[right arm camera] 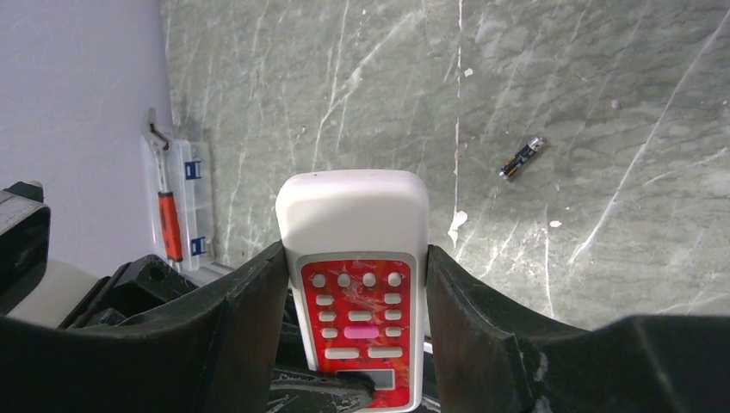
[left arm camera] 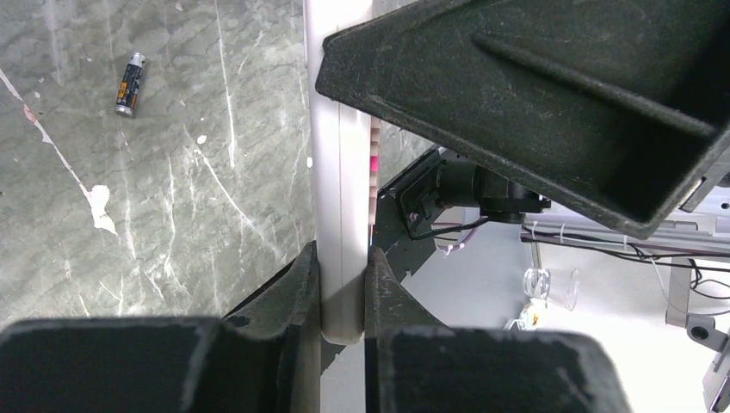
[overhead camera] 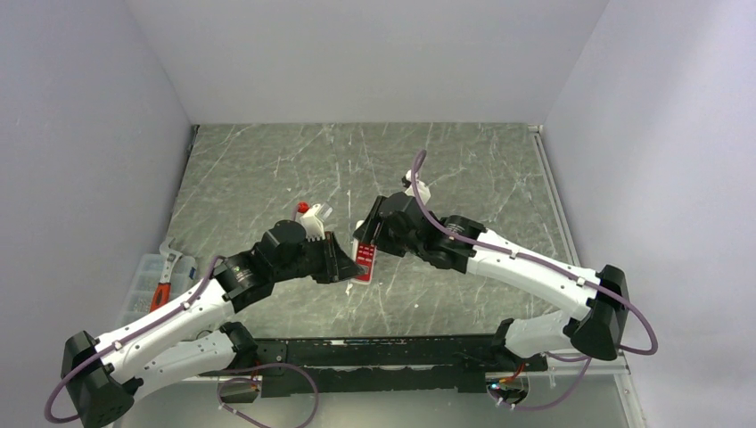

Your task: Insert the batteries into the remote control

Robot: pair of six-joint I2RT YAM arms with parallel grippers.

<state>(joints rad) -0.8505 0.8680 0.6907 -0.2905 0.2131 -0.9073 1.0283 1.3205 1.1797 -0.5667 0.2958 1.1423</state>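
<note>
The remote control (right arm camera: 357,284) is held off the table between both grippers, red button face toward the right wrist camera. My right gripper (right arm camera: 355,258) is shut on its two long edges. My left gripper (left arm camera: 343,262) is shut on its front and back at one end, where it shows edge-on as a white slab (left arm camera: 341,172). From above, the remote control (overhead camera: 364,259) sits between the left gripper (overhead camera: 346,266) and the right gripper (overhead camera: 367,241). One dark battery (left arm camera: 130,83) lies alone on the table, also seen as the battery (right arm camera: 522,159). No pale battery shows.
A clear plastic box (overhead camera: 147,278) holding an orange-handled tool (right arm camera: 170,225) sits at the table's left edge. White walls close in the marbled table (overhead camera: 446,169) on three sides. A black rail (overhead camera: 383,352) runs along the near edge.
</note>
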